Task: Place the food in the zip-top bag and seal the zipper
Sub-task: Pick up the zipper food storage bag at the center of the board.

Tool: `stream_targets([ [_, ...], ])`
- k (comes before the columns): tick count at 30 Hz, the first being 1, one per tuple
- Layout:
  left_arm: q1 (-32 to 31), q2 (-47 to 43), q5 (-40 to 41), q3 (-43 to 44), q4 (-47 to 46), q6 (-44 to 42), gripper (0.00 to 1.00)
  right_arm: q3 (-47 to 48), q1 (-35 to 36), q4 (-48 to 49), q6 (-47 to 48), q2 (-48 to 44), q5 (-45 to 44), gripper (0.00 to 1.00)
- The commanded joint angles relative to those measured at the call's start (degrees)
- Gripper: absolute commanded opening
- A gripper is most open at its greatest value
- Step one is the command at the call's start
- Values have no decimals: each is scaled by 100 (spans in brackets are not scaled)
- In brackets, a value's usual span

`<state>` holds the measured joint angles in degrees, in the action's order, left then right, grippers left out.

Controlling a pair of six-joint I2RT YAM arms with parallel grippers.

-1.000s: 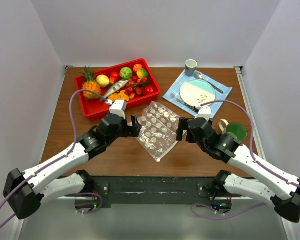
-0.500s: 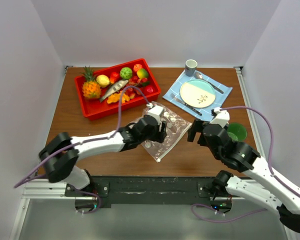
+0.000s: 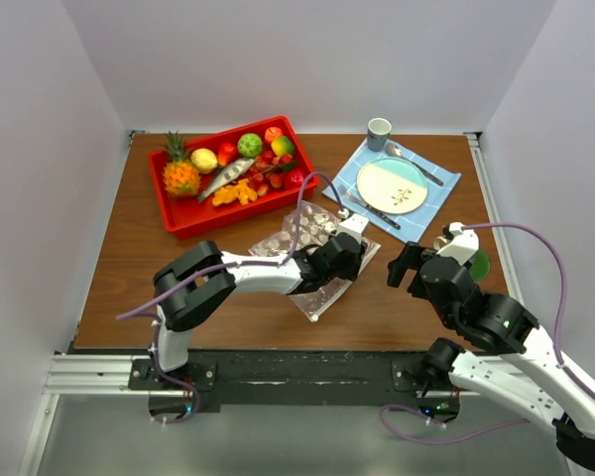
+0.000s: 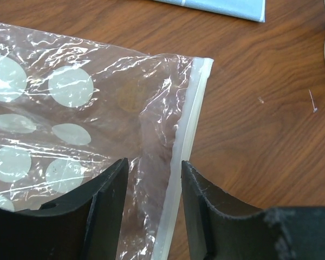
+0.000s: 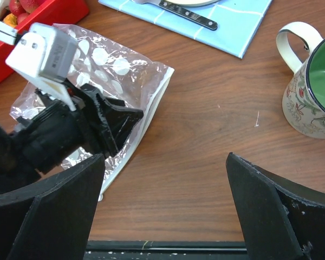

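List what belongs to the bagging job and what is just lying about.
For the job: toy fruit, red tray, bag, zipper.
Lying about: plate, blue cloth, cup, mug, knife.

The left gripper (image 3: 355, 258) sits low over the zip-top bag (image 3: 299, 230), at the bag's edge that faces the right gripper (image 3: 405, 268). The right gripper is apart from the bag. Beyond the left gripper, to its left, the food (image 3: 250, 146) lies in a red tray (image 3: 178, 220). A mug (image 3: 473, 262) is just beside the right gripper.
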<state>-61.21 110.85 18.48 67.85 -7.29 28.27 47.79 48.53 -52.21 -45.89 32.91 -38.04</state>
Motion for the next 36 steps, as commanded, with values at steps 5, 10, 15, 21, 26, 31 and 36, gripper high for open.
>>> stream_targets([
  [5, -137, 271, 288, 360, -370, -85, 50, 82, 25, -62, -228, -30, -212, 99],
  [10, -163, 323, 323, 369, -352, -68, 56, 37, 25, -18, -228, -39, -212, 99],
  [15, -172, 350, 472, 342, -326, -59, 52, -6, 25, 0, -227, -30, -195, 99],
  [21, -172, 464, 613, 360, -334, -85, 39, -59, 25, 44, -245, -56, -177, 99],
  [26, -172, 429, 648, 351, -352, -94, 24, -112, 16, 114, -236, -39, -169, 99],
  [31, -172, 122, 753, 316, -309, -146, 1, -314, 25, 403, -228, 75, -28, 99],
  [36, -163, -562, 780, 35, -326, -41, 0, -656, 25, 1131, -17, 120, 420, 99],
])
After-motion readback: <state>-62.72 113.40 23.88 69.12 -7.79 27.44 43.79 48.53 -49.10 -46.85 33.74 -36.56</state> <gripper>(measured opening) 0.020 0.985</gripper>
